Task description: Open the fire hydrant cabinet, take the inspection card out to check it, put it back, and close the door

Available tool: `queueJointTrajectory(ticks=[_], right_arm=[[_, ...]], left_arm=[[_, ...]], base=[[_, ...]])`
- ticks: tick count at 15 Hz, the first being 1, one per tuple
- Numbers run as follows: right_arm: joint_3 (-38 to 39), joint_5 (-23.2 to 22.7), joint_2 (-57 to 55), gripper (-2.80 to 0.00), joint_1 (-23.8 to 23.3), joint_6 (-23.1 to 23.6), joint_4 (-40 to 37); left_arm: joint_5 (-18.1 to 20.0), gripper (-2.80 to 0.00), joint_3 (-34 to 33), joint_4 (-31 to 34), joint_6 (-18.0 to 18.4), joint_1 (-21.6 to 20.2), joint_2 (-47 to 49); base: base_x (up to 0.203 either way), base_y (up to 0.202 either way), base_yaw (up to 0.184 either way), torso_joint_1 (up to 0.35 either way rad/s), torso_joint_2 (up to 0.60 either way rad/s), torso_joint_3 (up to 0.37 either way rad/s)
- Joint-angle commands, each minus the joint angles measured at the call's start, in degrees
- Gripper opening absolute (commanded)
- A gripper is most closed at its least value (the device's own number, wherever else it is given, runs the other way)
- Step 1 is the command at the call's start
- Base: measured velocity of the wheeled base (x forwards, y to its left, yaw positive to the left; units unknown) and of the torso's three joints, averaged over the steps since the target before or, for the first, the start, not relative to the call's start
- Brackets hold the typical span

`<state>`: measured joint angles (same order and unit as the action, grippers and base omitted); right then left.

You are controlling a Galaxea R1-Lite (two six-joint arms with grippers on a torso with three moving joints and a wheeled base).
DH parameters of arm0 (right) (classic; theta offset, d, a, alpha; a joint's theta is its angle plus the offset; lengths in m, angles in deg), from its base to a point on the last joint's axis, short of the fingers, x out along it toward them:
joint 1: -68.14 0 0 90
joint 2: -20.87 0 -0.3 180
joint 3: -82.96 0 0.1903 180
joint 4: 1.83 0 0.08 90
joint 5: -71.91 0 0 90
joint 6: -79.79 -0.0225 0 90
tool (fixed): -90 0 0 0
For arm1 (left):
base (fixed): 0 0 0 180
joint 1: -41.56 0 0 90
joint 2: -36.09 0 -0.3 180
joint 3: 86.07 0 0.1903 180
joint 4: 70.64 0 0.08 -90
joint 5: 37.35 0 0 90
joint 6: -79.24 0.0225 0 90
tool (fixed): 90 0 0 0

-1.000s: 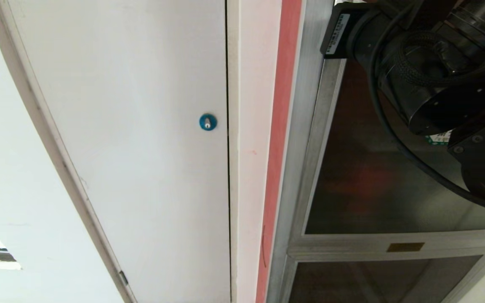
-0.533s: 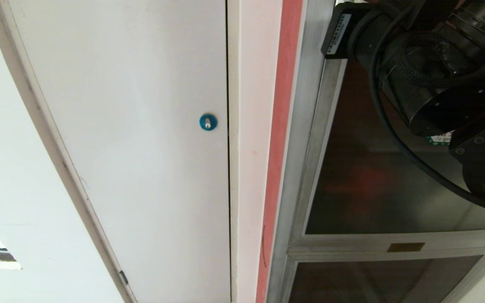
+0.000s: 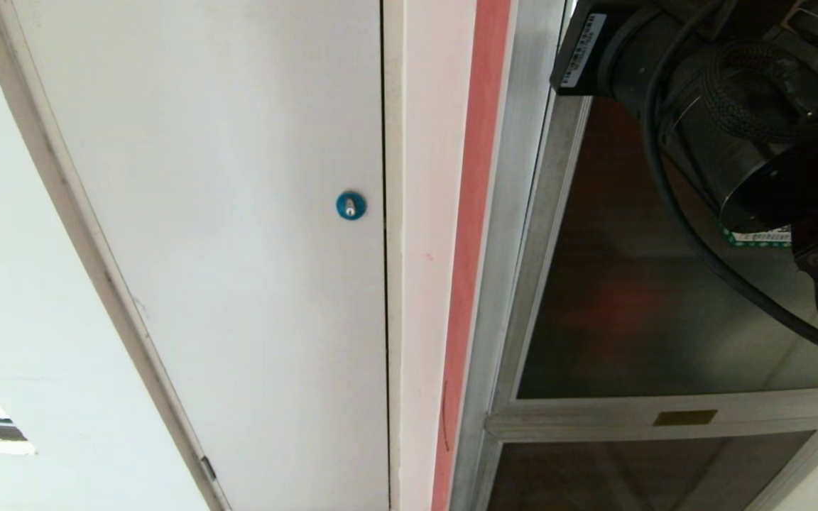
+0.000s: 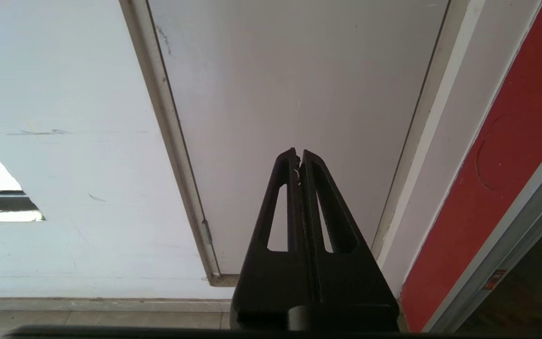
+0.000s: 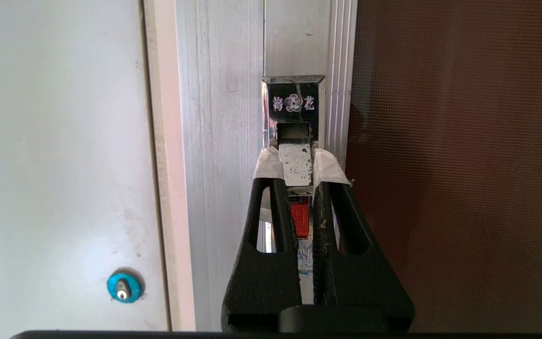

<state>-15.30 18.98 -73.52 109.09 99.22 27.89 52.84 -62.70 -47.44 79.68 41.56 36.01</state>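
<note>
Clamped on the chrome latch tab [image 5: 296,169], my right gripper [image 5: 297,162] has its white-padded fingertips [image 5: 268,164] pinched nearly together on either side of that metal tongue, with a small red piece [image 5: 300,220] showing between the fingers just behind it. I read this as the opening step: the latch is gripped but the door [image 5: 454,160] looks not yet swung out, its dark glass lying flush beside the silver frame of the fire hydrant cabinet [image 5: 219,141]. My left gripper [image 4: 299,157] is parked lower down with its fingers pressed together on nothing, pointing at the white door [image 4: 290,84]. From the head view I see only the right arm [image 3: 728,106] up at the cabinet's top corner, over the glass. The inspection card is partly in view behind the right arm; I judge it is inside. Next I would lift or pull the tab to release the catch, then draw the door toward me without letting the pads slip. Farther left sits the blue lock [image 5: 123,286].
</note>
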Motion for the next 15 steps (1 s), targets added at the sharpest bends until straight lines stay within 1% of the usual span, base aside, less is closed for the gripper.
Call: queueJointTrajectory(ticks=[1, 15], right_arm=[[0.7, 0.1, 1.3, -2.80, 0.5, 0.3, 0.6], [5.1, 1.2, 6.9, -2.80, 3.1, 0.4, 0.6]], left_arm=[[0.1, -2.80, -0.2, 0.0, -0.1, 0.0, 0.1], [0.0, -2.80, -0.1, 0.0, 0.0, 0.0, 0.1]], base=[[0.000, 0.000, 0.000, 0.000, 0.00, 0.000], [0.000, 0.000, 0.000, 0.000, 0.00, 0.000]])
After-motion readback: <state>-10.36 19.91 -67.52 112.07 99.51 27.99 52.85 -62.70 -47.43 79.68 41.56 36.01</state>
